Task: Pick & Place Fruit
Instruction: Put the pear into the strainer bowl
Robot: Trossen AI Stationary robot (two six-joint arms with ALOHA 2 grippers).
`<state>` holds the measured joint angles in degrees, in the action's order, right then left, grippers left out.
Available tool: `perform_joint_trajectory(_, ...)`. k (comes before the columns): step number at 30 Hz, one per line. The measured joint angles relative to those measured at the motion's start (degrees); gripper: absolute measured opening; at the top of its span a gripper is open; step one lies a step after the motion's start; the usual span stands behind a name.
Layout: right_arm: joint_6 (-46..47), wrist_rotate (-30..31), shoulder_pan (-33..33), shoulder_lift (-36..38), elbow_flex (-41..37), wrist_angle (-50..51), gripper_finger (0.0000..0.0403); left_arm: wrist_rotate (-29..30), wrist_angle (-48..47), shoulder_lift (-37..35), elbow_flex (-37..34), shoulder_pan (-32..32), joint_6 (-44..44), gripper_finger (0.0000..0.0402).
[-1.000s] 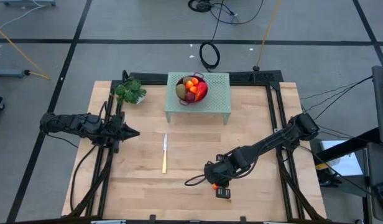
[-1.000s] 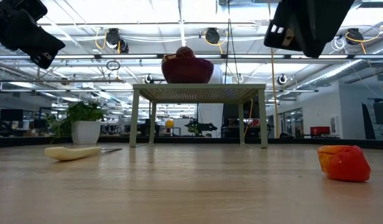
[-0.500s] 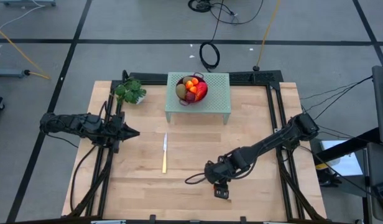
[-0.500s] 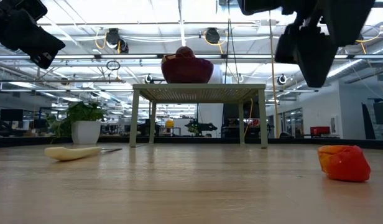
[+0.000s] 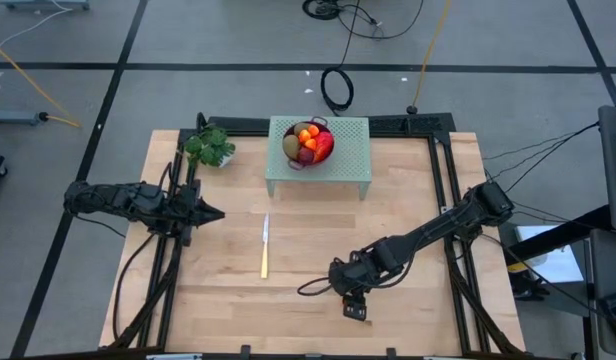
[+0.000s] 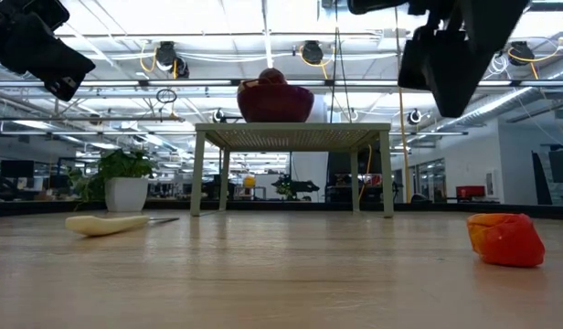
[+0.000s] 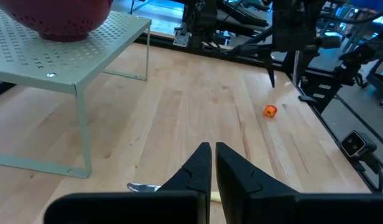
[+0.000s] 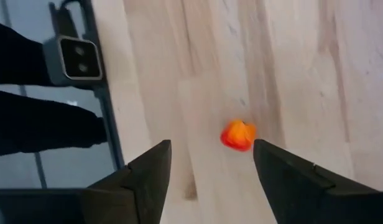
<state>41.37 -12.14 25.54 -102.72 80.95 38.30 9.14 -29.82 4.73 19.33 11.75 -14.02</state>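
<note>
My tabletop [image 5: 228, 300] is pale wood and stands on a grey floor [image 5: 78, 90] with dark lines across it. Black and yellow cables [image 5: 338, 88] lie on that floor. Looking across, I see a big room with a high ceiling, long bright lights [image 6: 172, 32] and round lamps [image 6: 165, 55]. Dark desks and screens [image 6: 16, 170] stand far back.

**Positions on the Tabletop**

A rack [image 5: 338, 160] was set at the tabletop's [image 5: 228, 300] far edge, with a bowl [image 5: 310, 143] of fruit [image 5: 306, 140] on it. A plant [image 5: 209, 146] was placed at the far left corner, a knife [image 5: 265, 246] near the middle, and one small fruit piece [image 8: 237, 135] near the front edge.
</note>
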Motion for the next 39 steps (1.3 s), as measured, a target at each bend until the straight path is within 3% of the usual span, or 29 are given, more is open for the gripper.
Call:
perform_joint_trajectory(11,1.4,-0.1,0.0,0.0,0.0,-10.5,0.0222,-0.1,0.0,0.0,0.0,0.0,-0.1,0.0021)
perform_joint_trajectory(19,7.5,0.4,0.9,0.0,0.0,-10.8,0.0222,-0.2,0.0,0.0,0.0,0.0,-0.2,0.0021)
perform_joint_trajectory(25,13.2,5.6,4.6,0.0,0.0,-9.3,0.022,-1.0,0.0,0.0,0.0,0.0,-0.4,0.0021)
perform_joint_trajectory(32,19.9,17.9,7.4,-0.1,0.0,-3.6,0.0223,-1.4,0.0,0.0,0.0,0.0,-1.2,0.0021)
perform_joint_trajectory(39,20.9,18.2,9.0,-4.6,0.0,-1.7,0.0224,-1.4,0.0,0.0,0.0,0.0,-1.4,0.0021)
